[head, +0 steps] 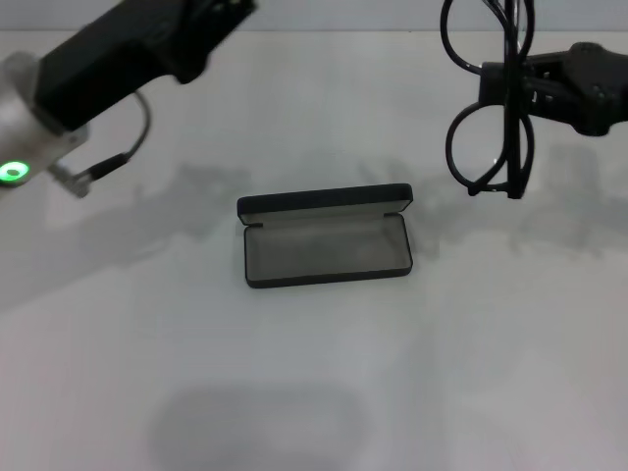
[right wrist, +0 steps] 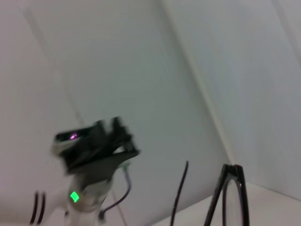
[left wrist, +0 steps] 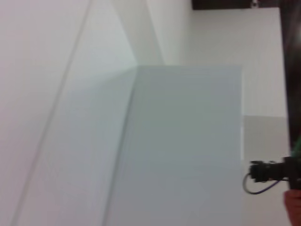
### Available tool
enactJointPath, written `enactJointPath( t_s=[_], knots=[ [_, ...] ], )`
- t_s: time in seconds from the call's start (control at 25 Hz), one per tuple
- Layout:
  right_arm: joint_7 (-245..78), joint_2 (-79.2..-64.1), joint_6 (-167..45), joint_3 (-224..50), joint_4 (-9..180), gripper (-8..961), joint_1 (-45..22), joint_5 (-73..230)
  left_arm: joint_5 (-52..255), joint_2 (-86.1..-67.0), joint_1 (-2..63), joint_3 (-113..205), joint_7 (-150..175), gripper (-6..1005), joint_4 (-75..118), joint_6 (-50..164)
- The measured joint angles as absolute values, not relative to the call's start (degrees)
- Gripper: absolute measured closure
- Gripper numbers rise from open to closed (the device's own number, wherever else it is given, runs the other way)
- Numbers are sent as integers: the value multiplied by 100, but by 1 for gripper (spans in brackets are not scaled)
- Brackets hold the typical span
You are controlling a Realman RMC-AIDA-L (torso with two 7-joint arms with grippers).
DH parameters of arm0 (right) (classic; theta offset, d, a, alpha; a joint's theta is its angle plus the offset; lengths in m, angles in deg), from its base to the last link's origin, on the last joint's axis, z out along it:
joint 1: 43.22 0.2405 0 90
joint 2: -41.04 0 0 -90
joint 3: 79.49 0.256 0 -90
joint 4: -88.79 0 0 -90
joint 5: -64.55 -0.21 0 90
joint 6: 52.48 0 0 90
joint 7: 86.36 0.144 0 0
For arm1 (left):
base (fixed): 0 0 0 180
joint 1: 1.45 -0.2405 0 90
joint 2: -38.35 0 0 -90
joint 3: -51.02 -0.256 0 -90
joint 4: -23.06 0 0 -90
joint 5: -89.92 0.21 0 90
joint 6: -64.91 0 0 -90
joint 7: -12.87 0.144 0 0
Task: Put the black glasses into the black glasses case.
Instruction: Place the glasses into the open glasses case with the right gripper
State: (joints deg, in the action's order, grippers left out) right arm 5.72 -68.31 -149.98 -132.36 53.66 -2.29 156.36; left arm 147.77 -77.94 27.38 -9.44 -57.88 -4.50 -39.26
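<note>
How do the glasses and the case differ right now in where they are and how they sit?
The glasses hang in the air, gripped by the right gripper; the case lies flat on the table.
The glasses are held with one lens farther back than the other; the case is level, lid open, grey lining up.
The glasses are off to the right of the case, not above it.
Both are black.

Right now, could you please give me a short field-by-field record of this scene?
black glasses: held in the air, to the right of the case
right end effector: shut on the glasses frame
black glasses case: open on the white table, grey lining showing, nothing in it
left end effector: raised at far left, away from the case
</note>
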Motion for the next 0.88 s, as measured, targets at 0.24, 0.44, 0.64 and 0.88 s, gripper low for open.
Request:
enactJointPath(
  t_s=[0.24, 0.44, 0.64, 0.88],
  knots=[
    [-22, -6924, -16000, -13363, 4205, 847, -343, 15960, 14776, -7745, 2276, -753, -5791, 841, -427, -3937],
    [-68, -7406, -16092, -13448, 3169, 845, -365, 17226, 14794, -7710, 2015, -343, -6025, 828, -275, -3795],
    [-26, -7479, -15430, -14601, 2943, 843, -302, 17608, 14820, -7699, 1847, 10, -6022, 725, -39, -3642],
    [326, -7478, -14670, -15579, 2839, 840, 280, 18219, 14977, -7694, 1793, 115, -6008, 475, -16, -3347]
  ],
)
